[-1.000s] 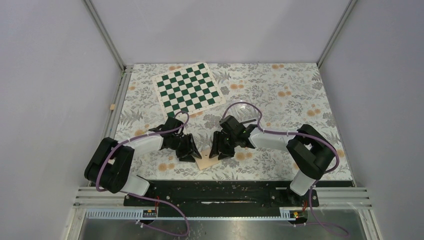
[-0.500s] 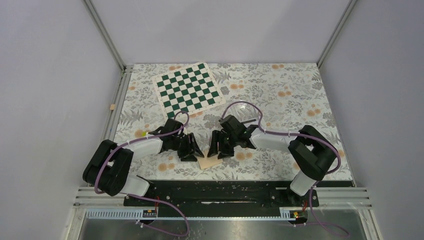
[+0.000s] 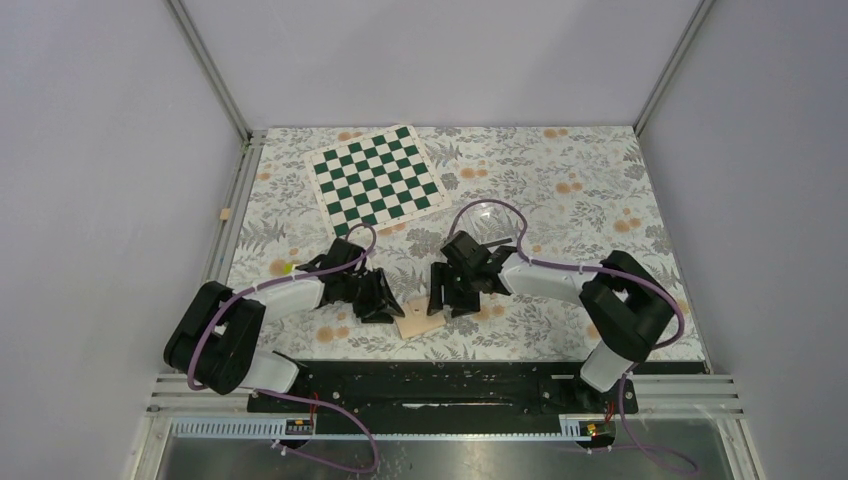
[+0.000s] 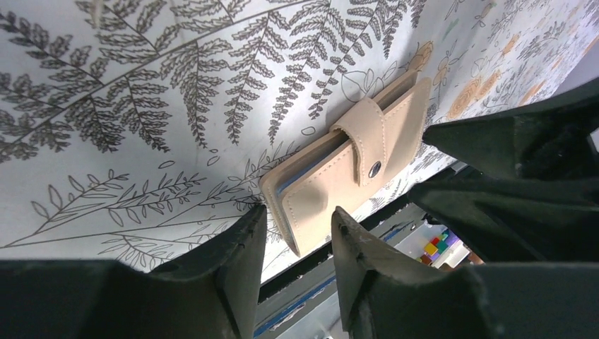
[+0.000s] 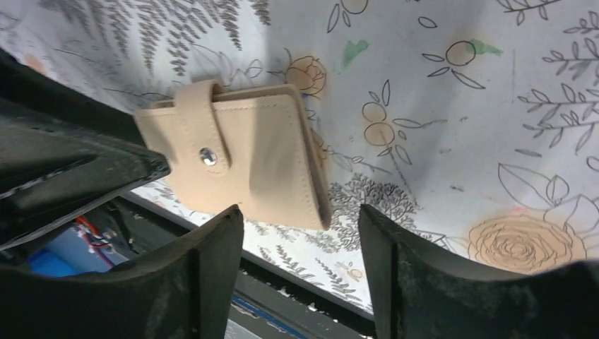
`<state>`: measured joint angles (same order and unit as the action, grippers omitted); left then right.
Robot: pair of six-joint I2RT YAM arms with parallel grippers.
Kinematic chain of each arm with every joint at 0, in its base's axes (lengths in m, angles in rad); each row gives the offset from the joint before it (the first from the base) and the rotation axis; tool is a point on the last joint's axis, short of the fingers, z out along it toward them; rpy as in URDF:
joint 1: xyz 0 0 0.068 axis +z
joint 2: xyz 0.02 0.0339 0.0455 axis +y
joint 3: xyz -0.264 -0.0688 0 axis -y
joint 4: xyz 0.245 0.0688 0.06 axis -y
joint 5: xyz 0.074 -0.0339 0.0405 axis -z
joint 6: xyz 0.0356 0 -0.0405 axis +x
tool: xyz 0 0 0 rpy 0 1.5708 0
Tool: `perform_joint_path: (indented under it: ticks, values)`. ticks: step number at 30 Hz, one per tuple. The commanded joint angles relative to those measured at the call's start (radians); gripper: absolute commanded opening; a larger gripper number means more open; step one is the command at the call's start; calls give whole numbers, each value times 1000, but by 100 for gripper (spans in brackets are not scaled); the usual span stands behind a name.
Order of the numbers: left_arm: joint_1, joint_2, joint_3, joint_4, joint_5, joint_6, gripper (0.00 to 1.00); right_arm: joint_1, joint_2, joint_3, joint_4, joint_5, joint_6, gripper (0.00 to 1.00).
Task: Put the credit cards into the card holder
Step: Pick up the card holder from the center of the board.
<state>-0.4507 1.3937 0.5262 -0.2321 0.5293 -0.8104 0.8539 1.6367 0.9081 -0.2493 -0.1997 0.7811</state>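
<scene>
Item: card holder [image 3: 418, 322], tan, folded shut with its strap snapped, flat on your floral table [image 3: 560, 190] near the front edge, between both claws.
Left gripper [image 4: 298, 213]: fingers spread, empty, just beside the holder's end.
Right gripper [image 5: 300, 210]: fingers spread, empty, above the holder.
Chessboard mat [image 3: 376, 176]: well apart, at rear.

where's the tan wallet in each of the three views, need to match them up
Top external: the wallet lies low in the picture, just left of centre.
Left wrist: right of centre, slanted, closed.
Right wrist: left of centre, closed.
Shared landmark: the snap button shows in both wrist views; the floral tablecloth under the wallet shows in all three.
</scene>
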Motion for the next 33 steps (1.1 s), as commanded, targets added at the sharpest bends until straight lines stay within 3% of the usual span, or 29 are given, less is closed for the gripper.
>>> perform_joint_path:
  ticks: [1,9,20,24,27,33]
  values:
    - [-3,0,-37,65,-14,-28,38,4,63,56,-54,-23,-27,64]
    - [-3,-16,-35,92,19,-29,33,5,65,14,89,-140,3,51]
    - [-3,-84,-64,208,95,-83,31,-12,5,-87,309,-237,102,50]
    - [-3,-99,-77,267,120,-103,23,-21,-23,-120,358,-250,122,50]
    - [-3,-105,-75,269,127,-98,2,-31,-63,-142,385,-248,127,51]
    - [-3,-178,-69,266,127,-93,0,-57,-183,-181,375,-230,91,61]
